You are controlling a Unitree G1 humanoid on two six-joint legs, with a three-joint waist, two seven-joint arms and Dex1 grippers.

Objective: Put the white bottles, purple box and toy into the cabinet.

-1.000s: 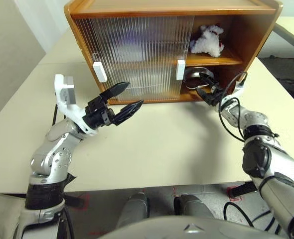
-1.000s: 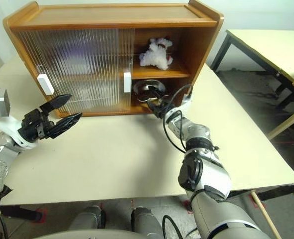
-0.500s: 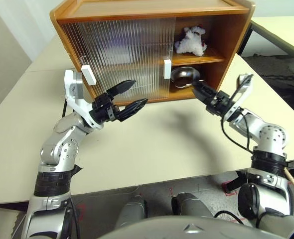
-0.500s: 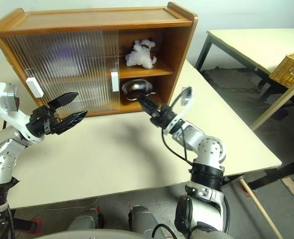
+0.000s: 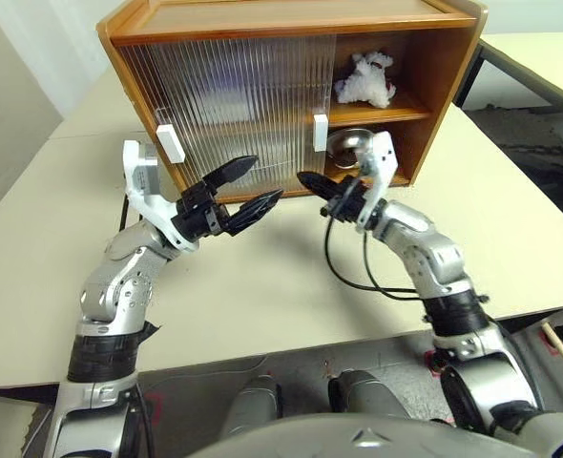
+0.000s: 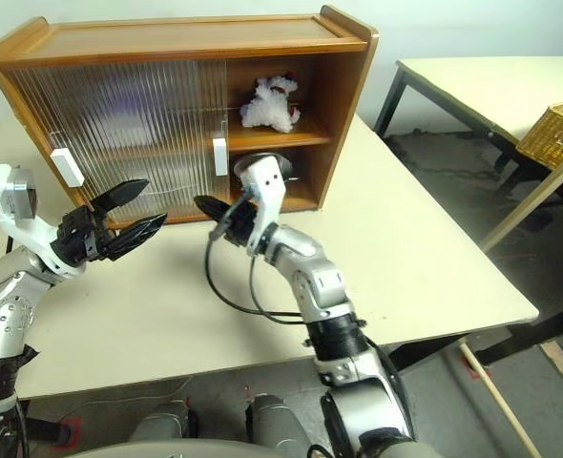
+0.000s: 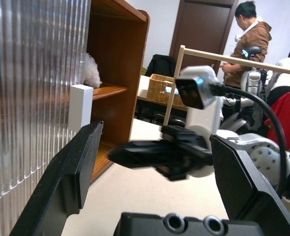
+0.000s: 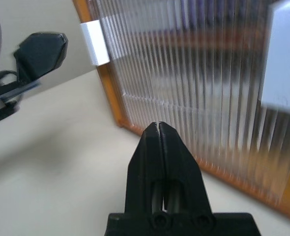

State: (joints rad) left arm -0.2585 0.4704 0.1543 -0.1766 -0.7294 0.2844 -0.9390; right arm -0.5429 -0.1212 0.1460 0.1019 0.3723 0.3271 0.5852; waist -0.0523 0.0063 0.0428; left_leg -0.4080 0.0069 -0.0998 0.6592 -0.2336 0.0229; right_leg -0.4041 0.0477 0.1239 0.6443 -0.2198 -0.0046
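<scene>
With the toy (image 5: 365, 78) on the cabinet (image 5: 291, 19) shelf at one o'clock, the pinched-shut, empty right gripper (image 5: 310, 180) could knock the spread-fingered left gripper (image 5: 260, 186) just beside it.

Bright, even indoor light; soft shadows on table (image 5: 291, 277); right tool (image 7: 135, 152) motion-blurred in left wrist view.
</scene>
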